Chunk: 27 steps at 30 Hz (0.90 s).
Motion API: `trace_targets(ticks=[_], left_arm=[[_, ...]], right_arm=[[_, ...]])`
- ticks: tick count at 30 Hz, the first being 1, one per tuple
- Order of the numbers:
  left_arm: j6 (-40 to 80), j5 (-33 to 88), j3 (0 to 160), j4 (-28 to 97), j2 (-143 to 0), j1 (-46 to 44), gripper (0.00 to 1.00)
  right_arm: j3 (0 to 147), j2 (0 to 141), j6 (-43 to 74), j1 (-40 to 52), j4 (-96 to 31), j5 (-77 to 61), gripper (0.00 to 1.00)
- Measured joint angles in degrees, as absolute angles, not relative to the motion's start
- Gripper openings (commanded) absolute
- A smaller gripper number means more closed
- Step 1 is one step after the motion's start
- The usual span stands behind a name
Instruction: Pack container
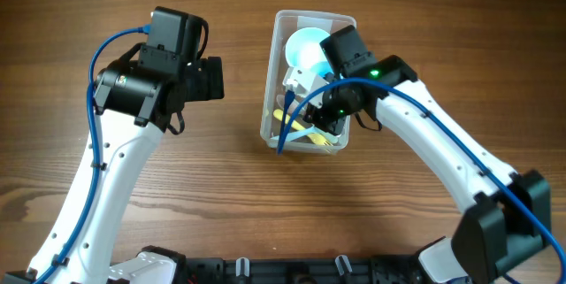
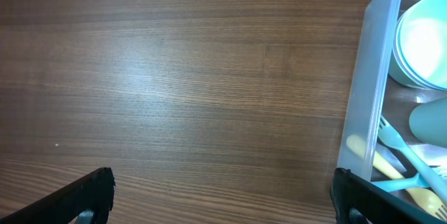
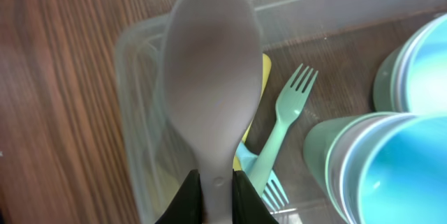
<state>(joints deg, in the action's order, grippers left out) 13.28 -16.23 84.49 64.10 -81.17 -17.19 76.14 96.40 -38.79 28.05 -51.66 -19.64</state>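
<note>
The clear plastic container (image 1: 276, 72) stands at the table's middle; its wall also shows in the left wrist view (image 2: 370, 91) and the right wrist view (image 3: 136, 77). Inside lie a pale blue bowl (image 1: 305, 47), stacked cups (image 3: 391, 161), teal forks (image 3: 283, 123) and yellow utensils (image 1: 296, 129). My right gripper (image 3: 218, 189) is shut on a grey spoon (image 3: 209, 77), held above the container's near end. My left gripper (image 2: 223, 196) is open and empty over bare wood, left of the container.
The wooden table (image 1: 106, 19) surrounds the container on all sides. The left arm (image 1: 150, 80) stands to the container's left, the right arm (image 1: 424, 134) reaches in from the lower right.
</note>
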Motion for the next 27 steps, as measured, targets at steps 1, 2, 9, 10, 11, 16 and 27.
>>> trace_targets(ticks=[1, 2, 9, 10, 11, 16, 27], left_arm=[[13.3, -16.2, 84.5, 64.1, -81.2, -17.2, 1.00], [13.3, -16.2, 84.5, 64.1, -81.2, -17.2, 1.00], [13.3, -16.2, 84.5, 64.1, -81.2, -17.2, 1.00], [13.3, -16.2, 84.5, 64.1, -81.2, -17.2, 1.00], [13.3, -16.2, 84.5, 64.1, -81.2, -17.2, 1.00], [13.3, -16.3, 84.5, 64.1, -81.2, -17.2, 1.00], [13.3, -16.3, 84.5, 64.1, -81.2, -17.2, 1.00]], right_arm=[[76.1, 96.8, -38.9, 28.1, -51.3, -19.2, 0.29], [76.1, 96.8, -39.4, 28.1, -50.8, -18.7, 0.37], [76.1, 94.4, -37.1, 28.1, -44.9, -14.9, 1.00], [76.1, 92.3, -34.2, 28.0, -44.7, -14.7, 1.00], [76.2, 90.6, -31.6, 27.8, -44.5, -14.6, 1.00], [76.4, 78.4, -15.3, 20.8, -44.0, -8.7, 1.00], [77.7, 43.6, -8.9, 16.7, -45.3, -4.1, 1.00]])
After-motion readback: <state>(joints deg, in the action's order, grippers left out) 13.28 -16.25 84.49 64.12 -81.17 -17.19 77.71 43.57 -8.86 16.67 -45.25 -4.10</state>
